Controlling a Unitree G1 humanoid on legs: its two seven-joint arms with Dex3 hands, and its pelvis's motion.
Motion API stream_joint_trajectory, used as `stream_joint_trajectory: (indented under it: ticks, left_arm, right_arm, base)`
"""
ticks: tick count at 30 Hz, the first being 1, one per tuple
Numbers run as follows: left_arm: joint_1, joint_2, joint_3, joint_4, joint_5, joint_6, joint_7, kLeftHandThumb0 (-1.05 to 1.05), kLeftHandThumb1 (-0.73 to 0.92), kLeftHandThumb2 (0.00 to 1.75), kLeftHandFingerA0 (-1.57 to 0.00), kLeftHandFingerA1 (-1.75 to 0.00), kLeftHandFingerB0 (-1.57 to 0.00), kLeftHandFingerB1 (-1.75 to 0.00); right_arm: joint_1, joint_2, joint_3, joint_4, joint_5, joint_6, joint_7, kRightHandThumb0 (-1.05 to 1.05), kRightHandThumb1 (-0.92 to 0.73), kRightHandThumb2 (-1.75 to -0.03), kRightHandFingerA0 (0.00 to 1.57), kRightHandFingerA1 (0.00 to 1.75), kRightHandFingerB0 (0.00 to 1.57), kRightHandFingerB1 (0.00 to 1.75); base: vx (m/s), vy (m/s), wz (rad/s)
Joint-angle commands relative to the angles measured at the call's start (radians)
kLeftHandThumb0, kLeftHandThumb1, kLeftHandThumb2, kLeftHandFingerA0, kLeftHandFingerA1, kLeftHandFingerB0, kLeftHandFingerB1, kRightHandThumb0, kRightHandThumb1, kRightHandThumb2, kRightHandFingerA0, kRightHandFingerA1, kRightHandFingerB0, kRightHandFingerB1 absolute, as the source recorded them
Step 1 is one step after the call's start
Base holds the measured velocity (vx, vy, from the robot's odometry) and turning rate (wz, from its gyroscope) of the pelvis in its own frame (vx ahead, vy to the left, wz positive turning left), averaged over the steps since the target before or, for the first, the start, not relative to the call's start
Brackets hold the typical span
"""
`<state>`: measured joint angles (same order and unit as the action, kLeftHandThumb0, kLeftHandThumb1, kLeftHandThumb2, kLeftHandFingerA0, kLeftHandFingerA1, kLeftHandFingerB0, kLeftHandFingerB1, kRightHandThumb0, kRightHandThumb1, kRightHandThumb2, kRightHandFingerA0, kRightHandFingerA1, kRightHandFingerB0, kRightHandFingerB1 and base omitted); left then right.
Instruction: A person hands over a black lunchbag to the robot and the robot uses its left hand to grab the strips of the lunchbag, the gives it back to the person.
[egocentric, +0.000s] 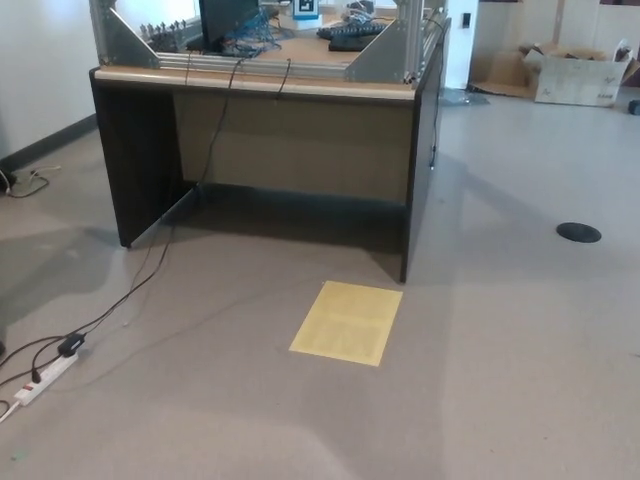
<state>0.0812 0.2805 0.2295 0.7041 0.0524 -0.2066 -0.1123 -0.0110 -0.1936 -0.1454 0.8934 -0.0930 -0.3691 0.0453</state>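
No lunchbag in the head view, no person, no robot hand either. By my read the handover isn't underway in this frame: nothing is being offered, nothing is held. Whether the task is at its very start or already over, I can't tell from this one view, since both ends would look the same with bag and person out of frame.

What's there: a dark-sided desk (265, 150) at the top centre, open underneath, with a metal frame (395, 50) on its top and a tangle of blue cables (250, 38) plus a keyboard-like dark item near the back edge (small and blurred, so possibly something else). A black cable (205, 170) drops from the desk's front edge down to the floor and runs off toward a white power strip (45, 378) near the left edge of the floor area. A yellow sheet (347, 322) lies flat on the floor just in front of the desk's right front corner. A round black floor plate (578, 232) sits well off to the right, and a cardboard box (572, 72) is in the far right corner.

Arm pose: both arms are outside the frame, so the state of the left and right hand fingers is unknown. Left hand would need to come up into view from the left edge once someone presents the bag straps.
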Motion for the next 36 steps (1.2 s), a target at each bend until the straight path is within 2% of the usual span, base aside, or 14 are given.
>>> stream_joint_trajectory:
  ticks: [1,9,10,11,27,31,33,34,36]
  left_arm:
    - [0.001,0.043,0.048,-0.021,-0.096,-0.083,-0.091,-0.4,0.41,0.63,-0.33,-0.42,-0.27,-0.38]
    - [-0.003,0.046,0.057,-0.013,-0.102,-0.104,-0.113,-0.4,0.44,0.62,-0.28,-0.39,-0.26,-0.36]
    - [-0.004,0.046,0.059,-0.009,-0.106,-0.107,-0.116,-0.34,0.48,0.55,-0.31,-0.35,-0.27,-0.31]
    - [-0.006,0.049,0.059,-0.004,-0.107,-0.109,-0.118,-0.41,0.44,0.62,-0.26,-0.39,-0.23,-0.36]
    - [-0.006,0.054,0.054,0.017,-0.112,-0.128,-0.12,-0.41,0.44,0.62,-0.27,-0.39,-0.23,-0.35]
    - [0.004,0.031,0.082,0.013,-0.151,-0.171,-0.117,-0.42,0.41,0.62,-0.27,-0.4,-0.23,-0.36]
    - [0.003,0.035,0.09,-0.005,-0.16,-0.198,-0.126,-0.49,0.41,0.65,-0.24,-0.39,-0.18,-0.35]
    - [-0.002,0.043,0.096,-0.064,-0.166,-0.226,-0.13,-0.25,0.32,0.87,-0.08,-0.5,-0.08,-0.5]
    - [-0.01,0.05,0.103,-0.128,-0.182,-0.241,-0.147,-0.25,0.32,0.87,-0.08,-0.5,-0.08,-0.5]
  right_arm:
    - [-0.016,0.0,-0.043,0.029,0.078,-0.216,0.032,-0.54,-0.59,-0.57,0.49,0.46,0.26,0.3]
    - [-0.03,-0.006,-0.04,0.068,0.061,-0.263,0.018,-0.54,-0.6,-0.58,0.46,0.44,0.26,0.3]
    - [-0.031,-0.005,-0.04,0.07,0.062,-0.268,0.018,-0.54,-0.6,-0.58,0.46,0.44,0.26,0.3]
    - [-0.034,-0.004,-0.041,0.074,0.066,-0.27,0.02,-0.55,-0.6,-0.58,0.45,0.44,0.26,0.3]
    - [-0.045,-0.009,-0.033,0.113,0.076,-0.3,0.024,-0.57,-0.59,-0.58,0.46,0.44,0.26,0.3]
    - [-0.041,-0.01,-0.029,0.12,0.073,-0.309,0.025,-0.58,-0.58,-0.58,0.47,0.44,0.26,0.3]
    - [-0.045,-0.008,-0.03,0.124,0.077,-0.31,0.029,-0.56,-0.58,-0.57,0.47,0.44,0.26,0.3]
    - [-0.047,-0.006,-0.032,0.125,0.082,-0.309,0.034,-0.57,-0.58,-0.58,0.47,0.44,0.26,0.3]
    - [-0.052,-0.007,-0.029,0.125,0.08,-0.307,0.033,-0.57,-0.58,-0.58,0.47,0.44,0.26,0.3]
  base:
    - [0.0,0.0,0.0]
    - [0.0,0.0,0.0]
    - [0.0,0.0,0.0]
    - [0.0,0.0,0.0]
    - [0.0,0.0,0.0]
    - [0.0,0.0,0.0]
    - [0.0,0.0,0.0]
    - [0.0,0.0,0.0]
    - [0.0,0.0,0.0]
